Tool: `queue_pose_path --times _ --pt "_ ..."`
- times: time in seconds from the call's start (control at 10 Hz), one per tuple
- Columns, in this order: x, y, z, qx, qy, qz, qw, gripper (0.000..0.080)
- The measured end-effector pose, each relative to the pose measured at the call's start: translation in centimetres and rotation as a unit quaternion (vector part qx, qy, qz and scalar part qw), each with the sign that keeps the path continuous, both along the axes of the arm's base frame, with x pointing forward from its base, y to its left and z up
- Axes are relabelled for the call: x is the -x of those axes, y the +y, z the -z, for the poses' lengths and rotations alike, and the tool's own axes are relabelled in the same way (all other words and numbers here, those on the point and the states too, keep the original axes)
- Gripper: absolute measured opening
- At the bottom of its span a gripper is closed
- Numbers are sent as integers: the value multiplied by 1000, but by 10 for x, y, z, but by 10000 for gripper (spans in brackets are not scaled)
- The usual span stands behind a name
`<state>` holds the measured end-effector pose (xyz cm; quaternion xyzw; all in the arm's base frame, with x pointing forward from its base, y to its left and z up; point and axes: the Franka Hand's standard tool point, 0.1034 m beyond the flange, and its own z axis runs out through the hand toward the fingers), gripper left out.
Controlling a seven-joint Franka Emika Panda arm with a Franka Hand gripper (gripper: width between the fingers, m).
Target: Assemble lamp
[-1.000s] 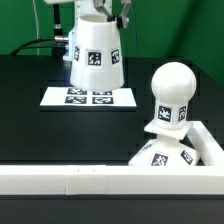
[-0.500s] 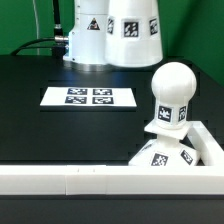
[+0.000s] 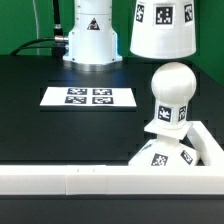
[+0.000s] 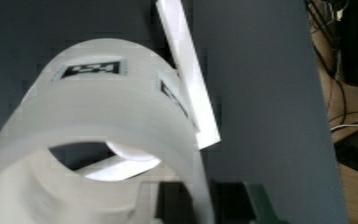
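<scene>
We see the shade (image 3: 161, 27) lifted high above the bulb (image 3: 171, 92) on its base (image 3: 165, 152), gripper (image 4: 190, 197) fingers pinching the shade's wall, marker board (image 3: 89, 96) lying flat at the exterior view's left

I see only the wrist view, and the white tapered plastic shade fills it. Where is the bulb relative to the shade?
Observer: The white tapered plastic shade hangs in the air above the white round-headed plastic bulb, with a clear gap between them.
Operator: Is the bulb standing on something?
Observer: Yes, it stands upright on the white square flat plastic base.
Operator: Is the marker board under the shade?
Observer: No, the thin flat white marker board lies on the table, to the exterior view's left of the bulb.
</scene>
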<state>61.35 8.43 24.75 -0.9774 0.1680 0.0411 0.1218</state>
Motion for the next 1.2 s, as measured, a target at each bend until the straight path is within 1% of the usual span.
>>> queue_pose_path --times 0.1,0.3,0.6,0.8,1.1,1.2 --pt "-3 6 9 2 3 6 1000 45" --pt "-3 15 26 5 14 0 1000 45" --pt "-2 18 53 9 26 -1 1000 45" --pt "-1 16 71 11 33 -2 999 45" --pt "6 16 89 13 46 -9 999 45" --pt "7 16 92 14 47 -9 999 45"
